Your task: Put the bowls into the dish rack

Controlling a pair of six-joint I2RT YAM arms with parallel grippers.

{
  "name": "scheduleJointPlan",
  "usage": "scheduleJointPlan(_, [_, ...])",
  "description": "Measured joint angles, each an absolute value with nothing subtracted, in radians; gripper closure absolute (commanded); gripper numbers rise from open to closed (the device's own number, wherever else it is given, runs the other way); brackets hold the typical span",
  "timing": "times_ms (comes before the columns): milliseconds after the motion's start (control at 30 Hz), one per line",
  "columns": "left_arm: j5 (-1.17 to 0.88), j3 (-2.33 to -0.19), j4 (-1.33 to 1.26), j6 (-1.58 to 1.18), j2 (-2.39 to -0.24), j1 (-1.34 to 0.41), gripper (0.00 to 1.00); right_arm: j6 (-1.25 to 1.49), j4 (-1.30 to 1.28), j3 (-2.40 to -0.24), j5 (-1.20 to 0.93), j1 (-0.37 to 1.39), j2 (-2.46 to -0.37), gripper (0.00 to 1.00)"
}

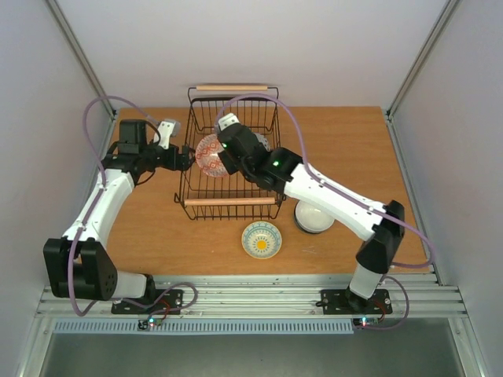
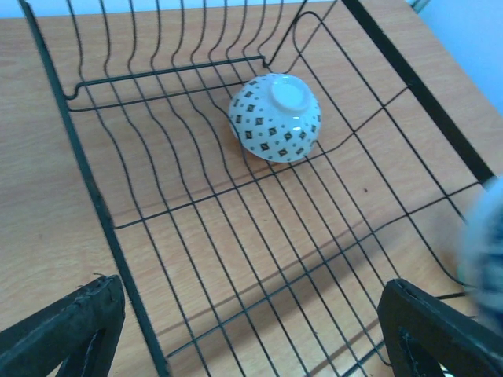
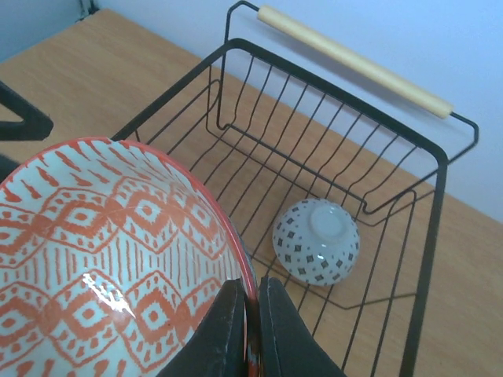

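The black wire dish rack (image 1: 191, 177) stands at the middle back of the table. My right gripper (image 1: 225, 157) is shut on the rim of a red-patterned bowl (image 1: 211, 155) and holds it tilted over the rack's left half; its fingers (image 3: 277, 330) pinch the rim of that bowl (image 3: 110, 259). A pale bowl with small dark squares (image 3: 316, 240) lies upside down inside the rack; it also shows in the left wrist view (image 2: 275, 118). My left gripper (image 1: 185, 159) is open at the rack's left side, its fingertips (image 2: 63, 330) apart over the wire floor (image 2: 259, 243).
A yellow-and-teal bowl (image 1: 261, 239) sits in front of the rack. A pale bowl (image 1: 314, 217) stands upright to its right, partly under my right arm. The rack's wooden handles run along the near side (image 1: 232, 201) and the far side (image 1: 232, 87).
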State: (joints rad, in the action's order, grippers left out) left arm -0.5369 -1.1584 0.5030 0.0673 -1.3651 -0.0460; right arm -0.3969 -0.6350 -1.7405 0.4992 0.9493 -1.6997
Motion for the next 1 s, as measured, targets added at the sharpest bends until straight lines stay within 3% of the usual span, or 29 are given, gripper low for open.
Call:
scheduleJointPlan(633, [-0.764, -1.127, 0.480, 0.079, -1.328, -0.023, 0.12, -0.477, -0.640, -1.883, 0.518, 0.902, -1.871, 0.99])
scheduleJointPlan(733, [-0.770, -1.127, 0.479, 0.079, -1.330, -0.023, 0.22, -0.473, -0.639, -1.889, 0.487, 0.903, -1.872, 0.99])
scheduleJointPlan(900, [-0.767, -1.127, 0.470, 0.076, -1.348, -0.023, 0.27, -0.471, -0.638, -1.890, 0.446, 0.908, -1.872, 0.99])
scheduleJointPlan(1000, [-0.758, -1.127, 0.469, 0.077, -1.356, -0.023, 0.50, -0.470, -0.630, -1.887, 0.419, 0.911, -1.872, 0.99])
